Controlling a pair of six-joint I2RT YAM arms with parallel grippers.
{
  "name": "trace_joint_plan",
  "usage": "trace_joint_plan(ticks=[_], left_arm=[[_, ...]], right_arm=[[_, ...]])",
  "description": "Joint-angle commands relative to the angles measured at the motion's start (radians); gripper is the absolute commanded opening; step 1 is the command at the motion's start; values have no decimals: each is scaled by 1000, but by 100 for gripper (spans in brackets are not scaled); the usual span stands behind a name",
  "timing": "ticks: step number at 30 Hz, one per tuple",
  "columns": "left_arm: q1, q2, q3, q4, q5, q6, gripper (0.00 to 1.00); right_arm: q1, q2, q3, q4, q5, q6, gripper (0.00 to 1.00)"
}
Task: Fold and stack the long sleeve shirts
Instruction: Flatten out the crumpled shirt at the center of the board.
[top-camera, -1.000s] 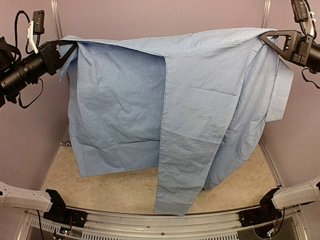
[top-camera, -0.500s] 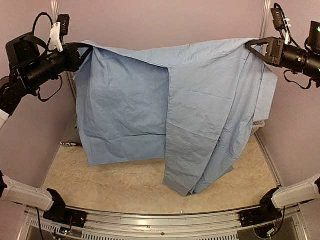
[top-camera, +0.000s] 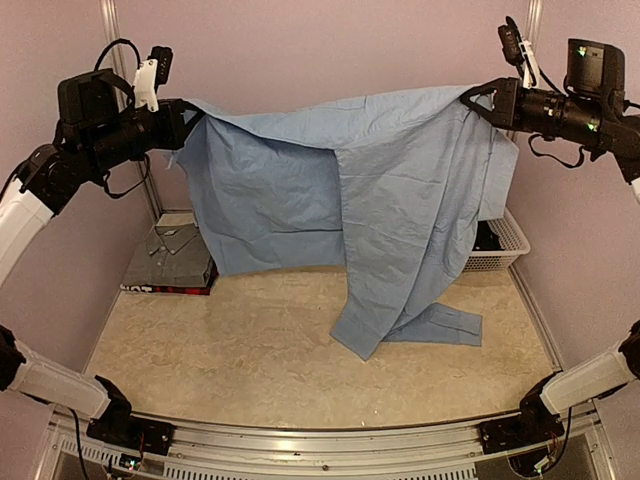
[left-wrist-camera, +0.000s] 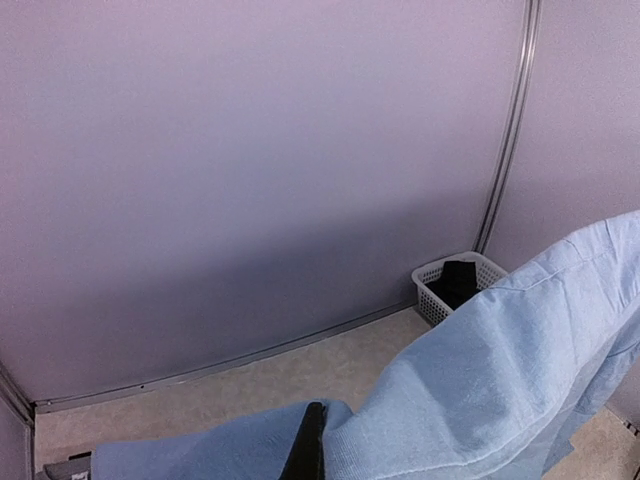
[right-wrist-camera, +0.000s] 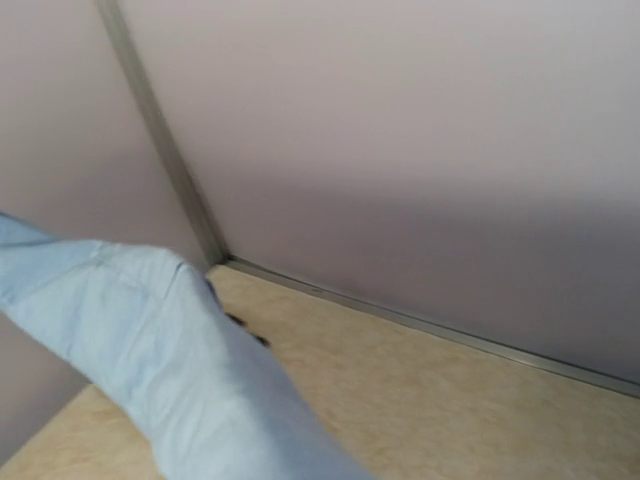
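The light blue shirt (top-camera: 400, 200) hangs spread in the air across the back of the cell, strung by its top edge between the two arms. One long tail drops to the counter (top-camera: 250, 370) and lies crumpled at about 4 o'clock from the counter's middle. Your left jaws are pinching the shirt's upper corner at 10 o'clock, your right jaws the opposite corner at 2 o'clock. From above both read as clamped on cloth, though the cloth hides the contact itself. You look to be in the spreading step, ahead of the first fold. The next move calls for lowering both corners evenly and drawing the cloth toward 6 o'clock so it lands flat, keeping the trailing tail from bunching under it. At 9 o'clock a grey shirt (top-camera: 172, 252) rests folded on a plaid shirt (top-camera: 165, 288), which is likely the stack to add to. At 3 o'clock the white basket (top-camera: 512, 238) stands half behind the hanging cloth. The left wrist view shows the basket's dark contents and one dark fingertip (left-wrist-camera: 305, 455) buried in blue fabric. The right wrist view gives only a blurred fold of shirt over bare counter, with no fingers visible.
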Motion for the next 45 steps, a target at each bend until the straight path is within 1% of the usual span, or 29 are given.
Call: trace_joint_plan(ticks=[1, 4, 7, 11, 17, 20, 21, 23, 25, 27, 30, 33, 35, 36, 39, 42, 43, 45], left_arm=[[-52, -110, 1, 17, 50, 12, 0], [-115, -159, 1, -34, 32, 27, 0], [-183, -211, -13, -80, -4, 29, 0], [-243, -282, -44, -92, 13, 24, 0], [-267, -380, -79, -46, 100, 3, 0], [-267, -378, -86, -31, 76, 2, 0], [-267, -369, -85, -31, 36, 1, 0], [-267, -330, -90, -30, -19, 9, 0], [-259, -286, -102, -26, -89, 16, 0], [-209, -224, -115, -11, -111, 15, 0], [-62, -128, -139, 40, -27, -34, 0], [38, -29, -166, 98, 34, -38, 0], [96, 52, -161, 106, 64, -39, 0], [117, 113, -164, 114, 98, -42, 0], [162, 229, -203, 175, 139, -57, 0], [187, 386, -207, 233, 157, -60, 0], [189, 459, -191, 241, 162, -57, 0], [190, 558, -146, 244, 158, -50, 0]], right_arm=[[-9, -55, 36, 12, -162, 3, 0], [-9, -94, 21, -16, -242, 17, 0], [-10, -162, -3, -32, -289, 43, 0], [-9, -229, -10, -52, -367, 83, 0], [-9, -302, -45, -30, -436, 146, 0], [-9, -313, -90, -8, -413, 155, 0], [-8, -313, -104, -4, -386, 153, 0], [-9, -303, -132, -13, -277, 134, 0], [-10, -286, -171, -22, -134, 111, 0], [-11, -262, -229, 10, -24, 91, 0], [-9, -189, -285, 56, 142, 56, 0], [-18, -67, -306, 106, 268, 19, 0], [-57, 13, -327, 154, 255, 8, 0], [-81, 52, -346, 184, 230, 6, 0], [-139, 170, -416, 297, 139, 5, 0], [-181, 331, -435, 375, 79, 4, 0], [-192, 392, -429, 397, 68, -1, 0], [-206, 505, -408, 434, 47, -9, 0]])
